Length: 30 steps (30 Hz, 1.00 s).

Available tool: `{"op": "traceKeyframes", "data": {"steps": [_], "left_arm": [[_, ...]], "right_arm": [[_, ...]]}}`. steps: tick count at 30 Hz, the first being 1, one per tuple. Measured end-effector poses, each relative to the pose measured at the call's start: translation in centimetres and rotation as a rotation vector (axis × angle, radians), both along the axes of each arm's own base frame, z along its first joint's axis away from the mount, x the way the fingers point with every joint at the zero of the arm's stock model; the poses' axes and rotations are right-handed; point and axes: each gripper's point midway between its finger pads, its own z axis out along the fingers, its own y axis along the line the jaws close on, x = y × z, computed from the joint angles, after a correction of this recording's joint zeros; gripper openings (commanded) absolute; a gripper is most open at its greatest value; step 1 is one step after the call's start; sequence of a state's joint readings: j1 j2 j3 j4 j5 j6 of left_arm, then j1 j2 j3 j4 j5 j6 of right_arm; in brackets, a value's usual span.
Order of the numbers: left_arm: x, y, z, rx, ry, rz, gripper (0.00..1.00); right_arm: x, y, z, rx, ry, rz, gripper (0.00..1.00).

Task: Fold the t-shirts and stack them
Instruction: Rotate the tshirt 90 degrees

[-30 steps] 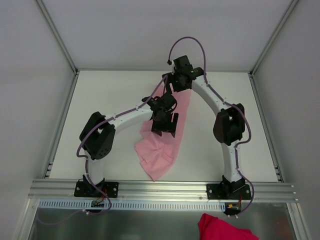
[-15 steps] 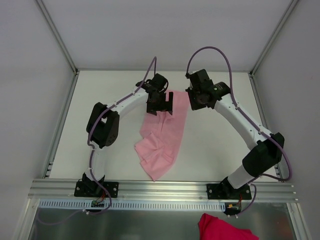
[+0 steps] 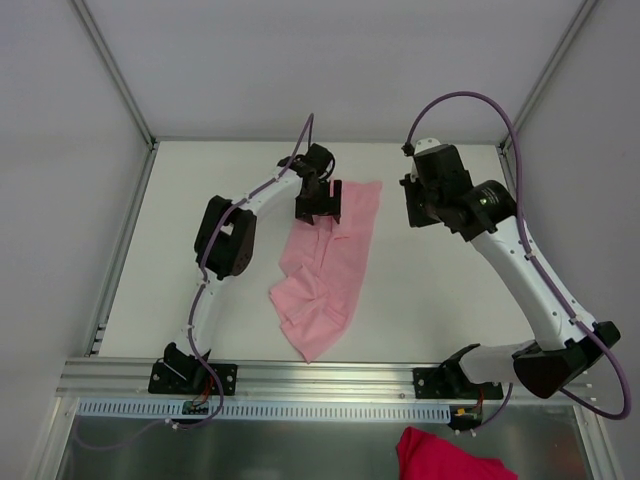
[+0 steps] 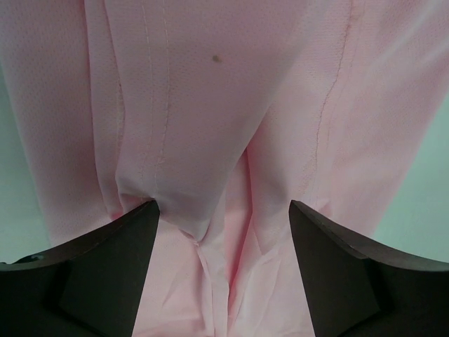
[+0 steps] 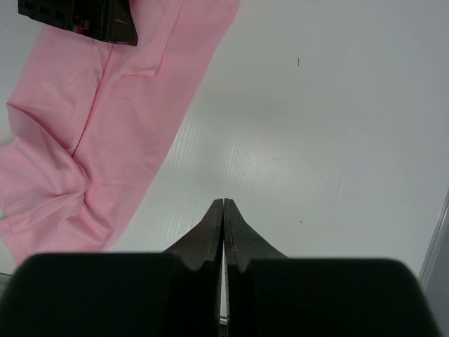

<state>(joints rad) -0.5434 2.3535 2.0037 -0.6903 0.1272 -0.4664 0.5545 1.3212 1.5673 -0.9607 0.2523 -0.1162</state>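
Pink t-shirt [image 3: 330,275] lies crumpled in a long strip on the white table [image 3: 200,240], its far end under the left gripper [image 4: 223,214], whose fingers stand wide apart astride a ridge of fabric, gripping nothing. Beside the shirt, the right gripper [image 5: 224,208] is pinched together, empty. Closing on that ridge may catch several layers and drag the whole bundle

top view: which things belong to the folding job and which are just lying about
Job: pink t-shirt; left gripper, open over it; right gripper, shut and empty.
Lying about: red cloth at the picture's bottom edge.
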Motion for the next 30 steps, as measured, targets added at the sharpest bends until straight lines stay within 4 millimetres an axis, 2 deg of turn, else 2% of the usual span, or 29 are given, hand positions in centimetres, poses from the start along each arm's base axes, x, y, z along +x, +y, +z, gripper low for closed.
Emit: {"op": "traceKeyframes", "data": {"steps": [1, 9, 12, 14, 19, 23, 30], "left_arm": [[0.0, 0.0, 0.0, 0.000, 0.001, 0.000, 0.82], [1.7, -0.7, 0.0, -0.022, -0.011, 0.021, 0.92], [3.0, -0.8, 0.3, -0.051, -0.018, 0.038, 0.93], [4.1, -0.5, 0.4, -0.069, -0.024, 0.066, 0.93], [6.2, 1.3, 0.5, -0.101, -0.027, 0.145, 0.92], [7.5, 3.5, 0.5, -0.106, -0.022, 0.215, 0.91], [9.1, 6.6, 0.3, -0.068, -0.038, 0.299, 0.90]], "right_arm": [[-0.2, -0.1, -0.1, -0.004, 0.007, 0.001, 0.01], [-1.6, 0.0, -0.2, -0.005, 0.039, 0.032, 0.01], [-3.2, 0.6, -0.1, 0.023, 0.043, 0.074, 0.01], [-4.8, 0.9, -0.8, 0.048, 0.060, 0.102, 0.01], [-8.7, 0.7, -3.9, 0.077, 0.148, 0.130, 0.01], [-10.9, 0.4, -6.2, 0.088, 0.218, 0.128, 0.01], [-12.6, 0.0, -7.0, 0.121, 0.252, 0.124, 0.01]]}}
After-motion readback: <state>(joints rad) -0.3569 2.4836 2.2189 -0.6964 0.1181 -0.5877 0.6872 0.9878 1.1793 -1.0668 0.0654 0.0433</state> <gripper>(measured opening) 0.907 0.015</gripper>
